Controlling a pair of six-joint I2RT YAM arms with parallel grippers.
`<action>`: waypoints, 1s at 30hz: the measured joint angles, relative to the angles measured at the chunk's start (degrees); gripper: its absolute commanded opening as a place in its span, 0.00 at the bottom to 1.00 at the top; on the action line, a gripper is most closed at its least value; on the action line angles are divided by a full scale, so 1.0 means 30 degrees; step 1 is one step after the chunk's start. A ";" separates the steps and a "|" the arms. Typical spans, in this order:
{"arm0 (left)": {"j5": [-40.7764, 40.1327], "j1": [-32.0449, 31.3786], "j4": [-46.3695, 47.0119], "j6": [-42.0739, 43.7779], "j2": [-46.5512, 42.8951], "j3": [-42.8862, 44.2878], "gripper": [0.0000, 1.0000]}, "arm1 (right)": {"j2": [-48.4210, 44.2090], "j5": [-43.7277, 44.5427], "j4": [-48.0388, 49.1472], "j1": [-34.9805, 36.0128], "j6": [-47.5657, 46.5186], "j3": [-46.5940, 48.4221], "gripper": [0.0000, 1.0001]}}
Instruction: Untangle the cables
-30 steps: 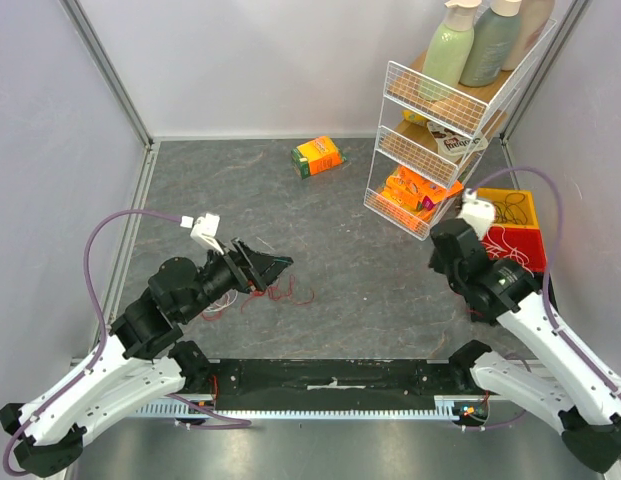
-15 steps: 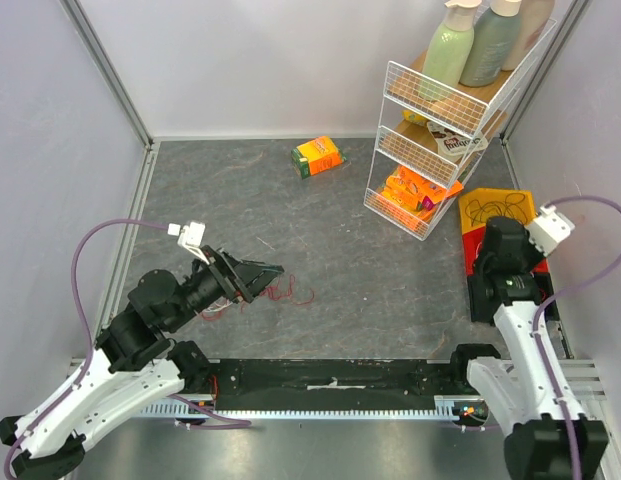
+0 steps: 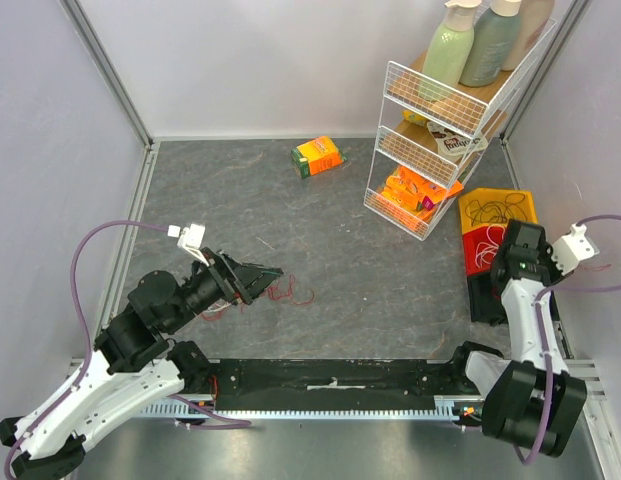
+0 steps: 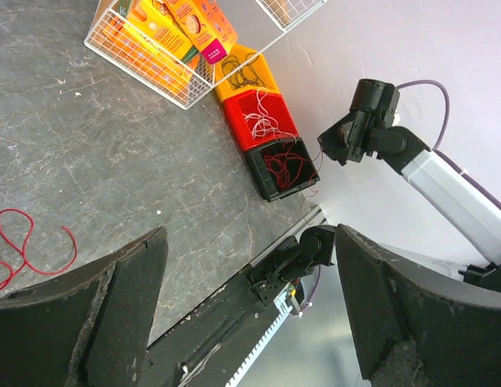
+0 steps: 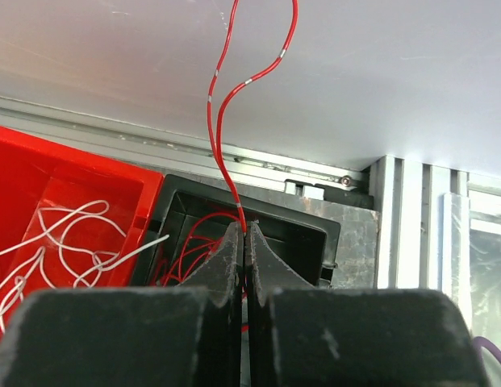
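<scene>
A loose tangle of red cables (image 3: 290, 293) lies on the grey table just past my left gripper (image 3: 258, 274), which is open and empty; the left wrist view shows a red loop (image 4: 26, 242) beside the left gripper (image 4: 248, 242). My right gripper (image 5: 244, 230) is shut on a thin red cable (image 5: 222, 121) and holds it above the black bin (image 5: 315, 230), which holds more red cable. In the top view the right gripper (image 3: 510, 268) is over the bins at the right wall.
Three bins stand in a row at the right: yellow (image 3: 518, 200) with black cables, red (image 3: 472, 262) with white cables (image 5: 64, 234), black (image 3: 483, 300). A white wire rack (image 3: 430, 150) with boxes and bottles stands behind them. An orange box (image 3: 318, 156) lies at the back.
My right arm has swung right and slightly toward the front, carrying the red cable over the bins. My left gripper has drawn back slightly from the red tangle and stays open.
</scene>
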 measured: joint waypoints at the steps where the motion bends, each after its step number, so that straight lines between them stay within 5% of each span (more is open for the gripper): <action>1: 0.0000 0.0000 0.0000 0.0000 0.0007 0.0000 0.90 | 0.0437 0.0080 -0.0452 -0.0007 0.0189 0.0342 0.00; 5: 0.0000 0.0007 0.0007 0.0000 0.0058 0.0000 0.90 | 0.1865 -0.0313 -0.1173 -0.0007 0.0226 0.1537 0.00; 14: 0.0357 0.0000 0.0015 -0.0007 0.0539 0.0000 0.90 | 0.3563 -0.6105 0.0750 0.0000 -0.2229 0.2127 0.00; 30: -0.0153 0.0007 -0.1362 0.0007 0.0226 0.0248 0.90 | 0.2892 -1.0061 1.0732 0.0000 -0.3104 -0.1231 0.00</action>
